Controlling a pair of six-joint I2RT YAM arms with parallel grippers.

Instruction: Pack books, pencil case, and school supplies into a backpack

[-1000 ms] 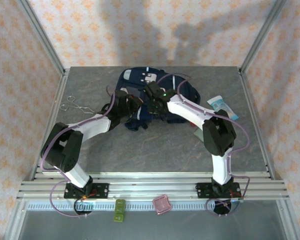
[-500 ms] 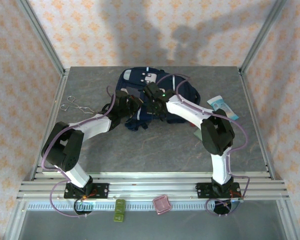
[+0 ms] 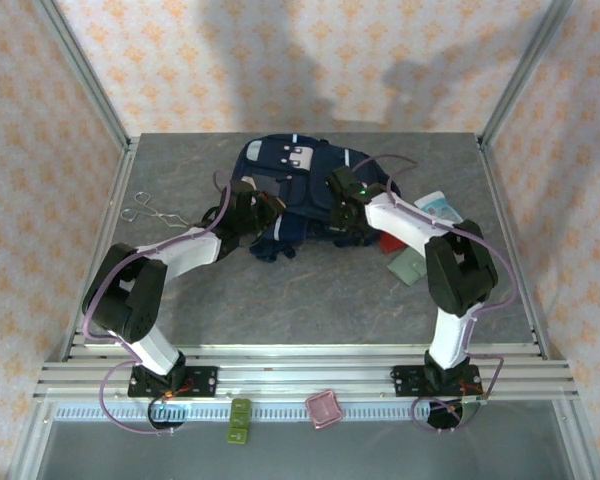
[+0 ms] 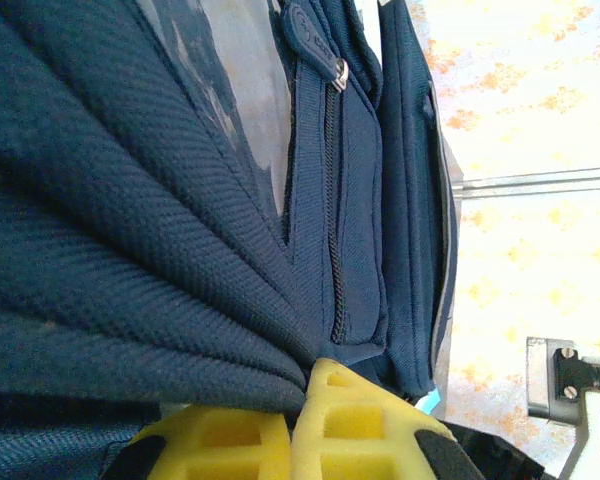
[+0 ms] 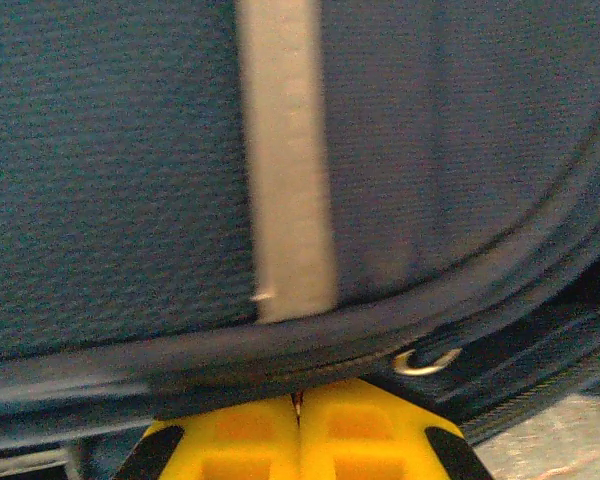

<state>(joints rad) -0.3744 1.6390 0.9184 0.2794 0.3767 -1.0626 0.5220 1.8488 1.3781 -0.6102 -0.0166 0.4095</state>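
Your right arm point(image 3: 420, 222) hides most of the red piece point(image 3: 391, 243) and a corner of the grey-green piece point(image 3: 412, 266). At the right wrist the backpack point(image 5: 130, 150) is blurred, and you cannot tell whether the right gripper point(image 5: 298, 412), pads together, pinches its rim.

No text can be read: the zipper pull point(image 4: 311, 36) on the backpack point(image 3: 280, 165) bears small raised marks too blurred to make out, and the tube's point(image 3: 438, 204) print is too small.
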